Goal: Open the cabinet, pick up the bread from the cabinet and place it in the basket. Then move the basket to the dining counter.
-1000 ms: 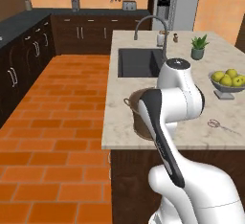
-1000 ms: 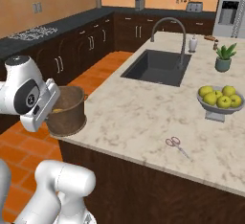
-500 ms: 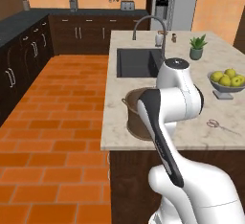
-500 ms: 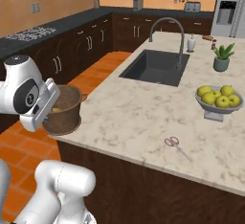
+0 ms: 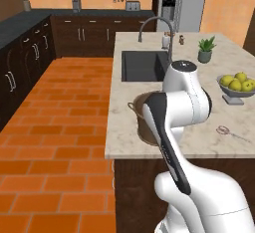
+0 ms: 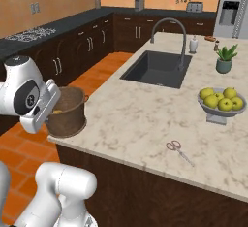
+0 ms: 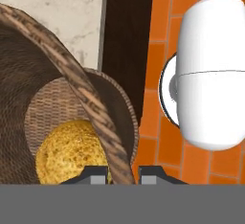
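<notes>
Now the pincer [image 7: 122, 174] is clenched on the rim of the basket [image 6: 68, 112], bread [image 7: 72, 151] inside, held up at the tabletop [image 6: 145, 119] corner; lower it level, well inside the edge, before releasing.

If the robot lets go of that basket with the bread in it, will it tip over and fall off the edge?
Probably not tip: the basket looks squat and is held upright at the dining counter. It is held near the counter's corner, though, so a sideways nudge might push it off. The bread lies low inside, which likely steadies it. The end effector grips the basket's rim.
</notes>
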